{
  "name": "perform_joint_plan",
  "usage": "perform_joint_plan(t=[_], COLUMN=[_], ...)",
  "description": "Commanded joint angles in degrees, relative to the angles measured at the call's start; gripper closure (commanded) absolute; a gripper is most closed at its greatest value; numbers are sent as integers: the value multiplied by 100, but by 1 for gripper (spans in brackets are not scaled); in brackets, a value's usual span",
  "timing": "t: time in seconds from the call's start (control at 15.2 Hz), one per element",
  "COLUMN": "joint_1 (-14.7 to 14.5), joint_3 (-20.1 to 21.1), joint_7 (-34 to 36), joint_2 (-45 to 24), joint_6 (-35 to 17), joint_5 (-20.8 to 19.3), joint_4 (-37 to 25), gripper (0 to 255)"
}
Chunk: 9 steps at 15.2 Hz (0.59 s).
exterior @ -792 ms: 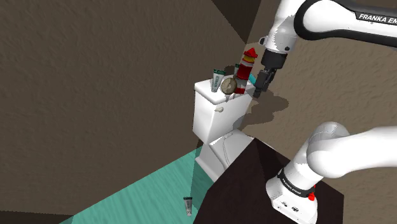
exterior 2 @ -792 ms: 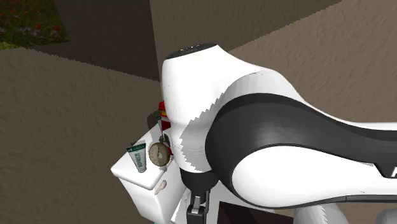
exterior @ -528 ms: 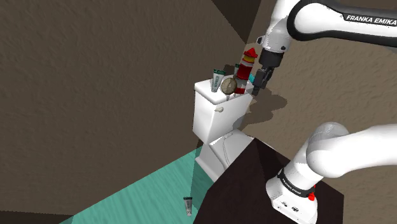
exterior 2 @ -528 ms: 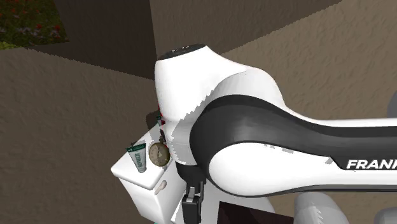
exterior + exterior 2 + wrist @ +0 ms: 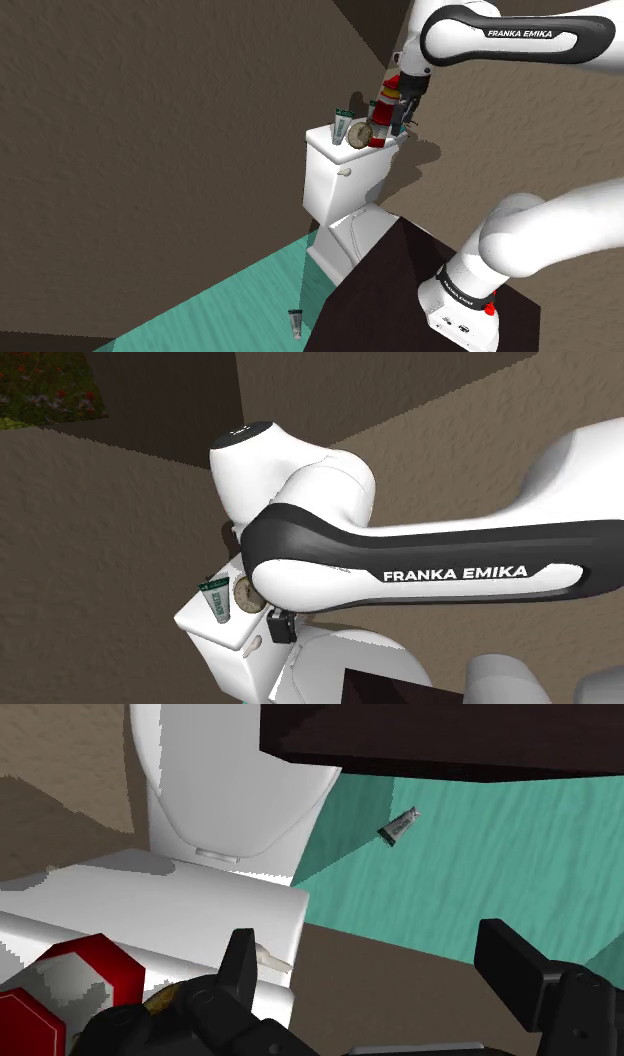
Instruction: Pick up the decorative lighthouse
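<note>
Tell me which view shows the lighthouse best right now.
Shoulder view: the striped lighthouse stands on the toilet tank. Wrist view catches a red-and-white corner; in the second exterior view the arm hides it.

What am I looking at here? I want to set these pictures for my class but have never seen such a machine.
The white machine is a robot arm on a dark stand. One picture looks over its shoulder, one from close by the arm, one from a camera on its hand. A white toilet tank carries a small tube, a round dial and a red-and-white lighthouse. The black gripper is open beside the lighthouse, holding nothing. Another tube lies on the teal floor.
</note>
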<state>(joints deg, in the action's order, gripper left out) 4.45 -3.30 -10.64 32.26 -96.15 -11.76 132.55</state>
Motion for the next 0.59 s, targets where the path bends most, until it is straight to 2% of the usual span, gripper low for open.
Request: perform_joint_plan(t=[0.0, 0.53], joint_1=[107, 413], joint_3=[-87, -275], joint_7=[-164, -553], joint_2=[-226, -1401], joint_6=[-107, -527], joint_5=[-303, -1289], joint_4=[-166, -1172], gripper=[0, 0])
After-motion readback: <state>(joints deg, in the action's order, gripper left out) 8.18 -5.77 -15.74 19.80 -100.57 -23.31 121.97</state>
